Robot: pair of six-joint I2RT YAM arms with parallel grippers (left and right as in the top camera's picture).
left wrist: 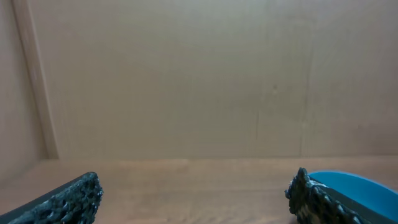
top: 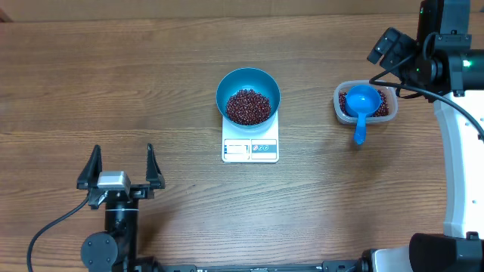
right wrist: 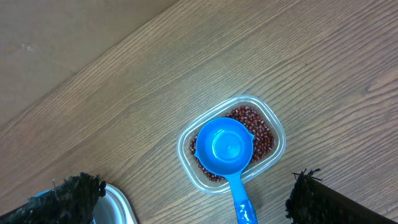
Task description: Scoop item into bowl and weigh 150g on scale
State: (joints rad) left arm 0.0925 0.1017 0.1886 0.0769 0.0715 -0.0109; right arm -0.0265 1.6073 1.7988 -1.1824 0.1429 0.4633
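The left gripper (top: 122,155) stands wide open and empty. Ahead of it and off to its right, the bowl (top: 248,77) of beans (top: 248,106) sits on the scale (top: 250,149). The right gripper (right wrist: 196,180), equally wide and empty, hangs over a tub (top: 338,102) with a scoop (top: 363,100) in it.

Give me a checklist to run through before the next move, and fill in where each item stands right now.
1. Bowl sits on the scale: ok.
2. Beans in the bowl: ok, a heap is there.
3. Reading on the display at target: cannot tell, too small to read.
4. Scoop within reach: ok, it lies empty in the tub, handle out over the rim.
5. Left gripper open and empty: ok, away from the scale.
6. Right gripper open and empty: ok, over the tub.
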